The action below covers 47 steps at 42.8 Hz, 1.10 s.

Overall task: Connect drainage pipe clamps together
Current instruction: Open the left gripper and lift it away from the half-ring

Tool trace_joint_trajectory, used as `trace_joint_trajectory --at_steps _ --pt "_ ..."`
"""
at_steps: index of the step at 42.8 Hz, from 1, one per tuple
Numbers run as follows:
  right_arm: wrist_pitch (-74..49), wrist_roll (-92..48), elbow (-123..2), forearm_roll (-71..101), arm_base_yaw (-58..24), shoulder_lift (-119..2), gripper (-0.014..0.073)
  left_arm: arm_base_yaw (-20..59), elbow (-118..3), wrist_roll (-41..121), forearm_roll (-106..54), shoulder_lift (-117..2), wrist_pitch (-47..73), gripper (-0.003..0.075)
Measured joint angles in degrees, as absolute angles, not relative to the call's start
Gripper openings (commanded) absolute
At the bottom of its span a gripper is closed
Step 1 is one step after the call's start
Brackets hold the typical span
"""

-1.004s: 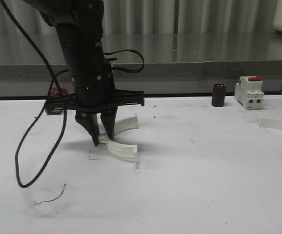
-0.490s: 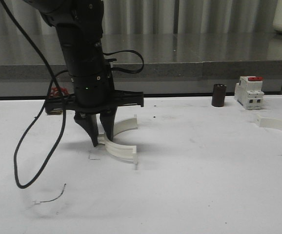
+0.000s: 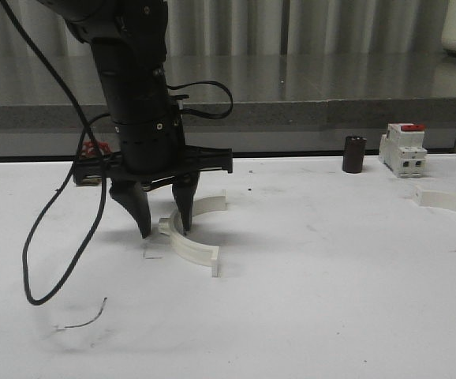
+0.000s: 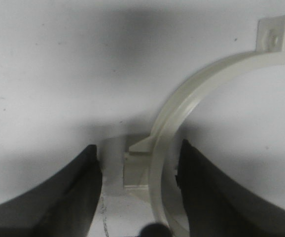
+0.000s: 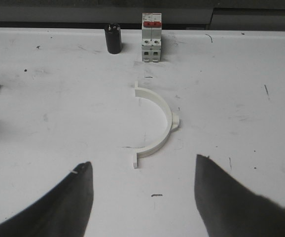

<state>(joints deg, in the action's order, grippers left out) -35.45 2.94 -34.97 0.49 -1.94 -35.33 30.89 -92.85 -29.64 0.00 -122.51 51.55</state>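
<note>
Nearest the robot on the white counter, the left end effector hangs with its two black fingers spread apart, released around the left end of a white half-ring clamp that lies flat on the counter, its far arm curving just behind them. In the right wrist view, the right end effector is also spread wide and grasps nothing, with another white half-ring clamp lying beyond its fingers. Farther back stand a dark cylinder and a white breaker with a red top, near the counter's far edge.
</note>
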Motion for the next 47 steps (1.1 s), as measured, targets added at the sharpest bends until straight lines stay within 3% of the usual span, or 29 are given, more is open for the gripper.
trace_joint_trajectory --at_steps 12,25,33,47 --pt "-35.4 2.9 -35.0 0.5 -1.9 -35.3 0.0478 31.6 -92.8 -23.5 0.9 -119.3 53.5 0.0399" --pt "-35.4 3.1 -35.0 0.5 -1.9 -35.3 0.0478 31.9 -91.6 -9.4 8.6 -102.5 61.2 0.0399" --pt "-35.4 3.1 -35.0 0.5 -1.9 -35.3 0.0478 30.1 -82.1 -2.6 10.1 -88.4 60.5 0.0399" --pt "-35.4 3.1 -35.0 0.5 -1.9 -35.3 0.0478 18.1 -59.5 2.6 4.0 -61.6 50.8 0.0399"
